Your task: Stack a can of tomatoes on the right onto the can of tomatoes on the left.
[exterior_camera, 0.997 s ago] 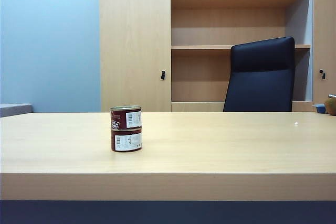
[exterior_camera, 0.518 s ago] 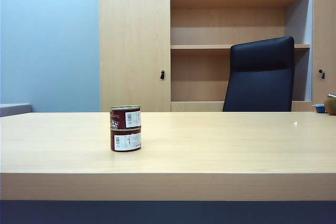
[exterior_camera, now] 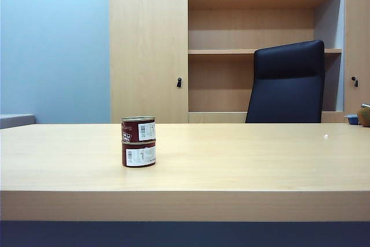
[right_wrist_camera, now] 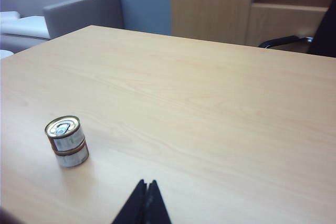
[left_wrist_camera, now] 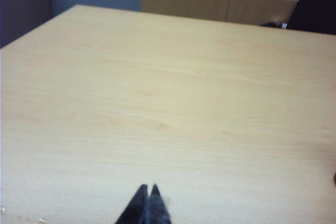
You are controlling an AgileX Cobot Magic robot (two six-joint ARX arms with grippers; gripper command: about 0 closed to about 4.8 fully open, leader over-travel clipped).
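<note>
Two dark red tomato cans with white labels stand stacked on the left part of the wooden table (exterior_camera: 243, 160). The upper can (exterior_camera: 138, 129) sits squarely on the lower can (exterior_camera: 139, 155). The right wrist view shows the same stack: the upper can (right_wrist_camera: 63, 131) with its ring-pull lid, the lower can (right_wrist_camera: 72, 156) under it. My right gripper (right_wrist_camera: 146, 183) is shut and empty, well back from the stack. Over bare table my left gripper (left_wrist_camera: 148, 187) is shut and empty too, and only a sliver of a can is in its view, at the right edge. Neither arm appears in the exterior view.
A black office chair (exterior_camera: 287, 83) stands behind the table, in front of wooden shelves (exterior_camera: 263, 21) and a cupboard (exterior_camera: 148, 44). A grey sofa (right_wrist_camera: 68, 9) lies beyond the table's edge in the right wrist view. A small object (exterior_camera: 364, 115) sits at the far right.
The stacked cans have not visibly moved in the exterior view. No arm enters that view in any frame.
</note>
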